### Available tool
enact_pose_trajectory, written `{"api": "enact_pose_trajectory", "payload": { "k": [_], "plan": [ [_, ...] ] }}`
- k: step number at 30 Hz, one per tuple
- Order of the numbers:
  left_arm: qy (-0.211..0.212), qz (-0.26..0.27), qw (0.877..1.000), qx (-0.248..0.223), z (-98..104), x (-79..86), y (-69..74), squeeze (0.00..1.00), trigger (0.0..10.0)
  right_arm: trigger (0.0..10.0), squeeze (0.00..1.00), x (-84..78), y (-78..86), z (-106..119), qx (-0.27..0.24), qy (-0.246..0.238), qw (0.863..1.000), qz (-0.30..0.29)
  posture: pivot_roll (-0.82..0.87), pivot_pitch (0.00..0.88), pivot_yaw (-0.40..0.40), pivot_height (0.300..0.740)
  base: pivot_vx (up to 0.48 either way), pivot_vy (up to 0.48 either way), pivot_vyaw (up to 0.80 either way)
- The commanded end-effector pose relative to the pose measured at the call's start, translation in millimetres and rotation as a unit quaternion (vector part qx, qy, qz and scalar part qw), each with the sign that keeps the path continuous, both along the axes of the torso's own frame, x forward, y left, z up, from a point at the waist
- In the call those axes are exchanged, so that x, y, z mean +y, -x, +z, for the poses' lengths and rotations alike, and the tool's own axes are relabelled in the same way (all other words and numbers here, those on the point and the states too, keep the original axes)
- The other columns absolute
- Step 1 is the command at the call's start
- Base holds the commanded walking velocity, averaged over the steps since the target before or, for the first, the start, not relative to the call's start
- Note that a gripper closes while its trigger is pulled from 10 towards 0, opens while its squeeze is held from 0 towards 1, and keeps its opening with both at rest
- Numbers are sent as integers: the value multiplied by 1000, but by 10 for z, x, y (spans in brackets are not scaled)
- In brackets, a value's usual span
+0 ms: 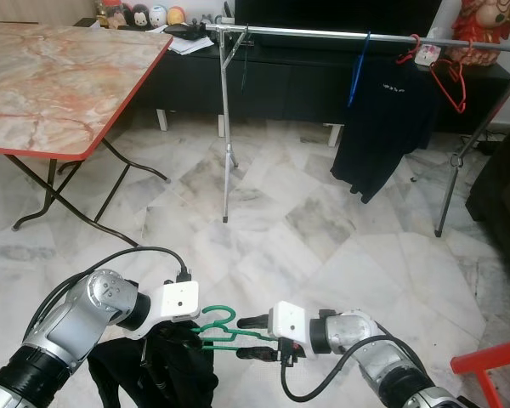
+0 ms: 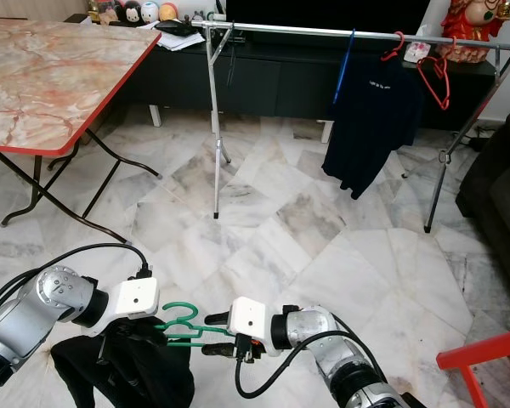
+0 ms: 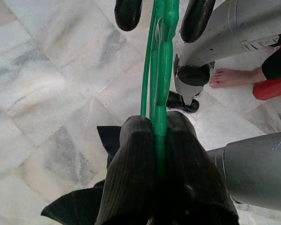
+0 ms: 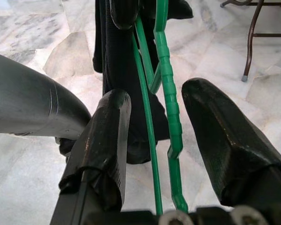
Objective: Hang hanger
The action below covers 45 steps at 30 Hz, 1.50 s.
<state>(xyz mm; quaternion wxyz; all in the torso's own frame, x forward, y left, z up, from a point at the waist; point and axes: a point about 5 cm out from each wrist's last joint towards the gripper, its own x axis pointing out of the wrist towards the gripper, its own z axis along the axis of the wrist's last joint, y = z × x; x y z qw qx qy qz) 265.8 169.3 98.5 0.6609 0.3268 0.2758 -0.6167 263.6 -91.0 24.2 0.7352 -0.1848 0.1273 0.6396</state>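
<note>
A green hanger carrying a black garment is being held low over the floor, clamped by the left gripper, while the right gripper is being kept open astride it, seemingly for a handover toward the rail.

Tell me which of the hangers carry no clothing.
The red hanger at the right end of the rail hangs bare, and so does the blue one. The other red hanger carries a dark shirt; the green hanger between the pincers holds dark cloth.
</note>
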Motion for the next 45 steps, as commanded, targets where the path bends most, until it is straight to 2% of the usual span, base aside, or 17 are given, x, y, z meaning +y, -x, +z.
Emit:
{"api": "enact_pose_trajectory", "payload": {
  "k": [1,12,13,14,15,16,20,21,22,45],
  "plan": [
    [-4,-4,1000,-13,59,-1,-34,0,10000,0,0,-21,-1,-9,3,3,1000,1,58,55,-67,740,0,0,0],
    [-4,-3,1000,-11,51,3,-26,0,10000,0,0,-44,5,-19,4,8,1000,3,59,57,-69,740,0,0,0],
    [-4,-4,1000,-11,50,3,-25,0,10000,627,0,-45,5,-21,4,9,1000,3,59,57,-69,740,0,0,0],
    [-4,-4,1000,-10,49,2,-24,0,10000,4627,0,-47,5,-23,4,10,1000,3,59,57,-69,740,0,0,0],
    [-4,-4,1000,-10,49,2,-24,0,10000,4627,0,-47,5,-23,4,10,1000,3,59,57,-69,740,0,0,0],
    [-4,-3,1000,-10,48,2,-24,0,10000,10000,0,-48,4,-24,3,11,1000,3,59,57,-69,740,0,0,0],
    [-4,-4,1000,-10,47,4,-21,0,10000,10000,0,-44,6,-24,6,10,1000,6,59,57,-69,740,0,0,0],
    [-5,-4,1000,-10,46,4,-20,0,10000,902,0,-43,7,-18,7,7,1000,8,59,57,-70,740,0,0,0],
    [-5,-4,1000,-10,46,4,-20,0,10000,0,0,-41,26,-16,12,5,1000,21,59,57,-70,740,0,0,0],
    [-5,-4,1000,-9,38,0,-19,0,10000,0,0,-39,8,-38,-2,19,1000,5,61,57,-69,740,0,0,0]
  ]
}}
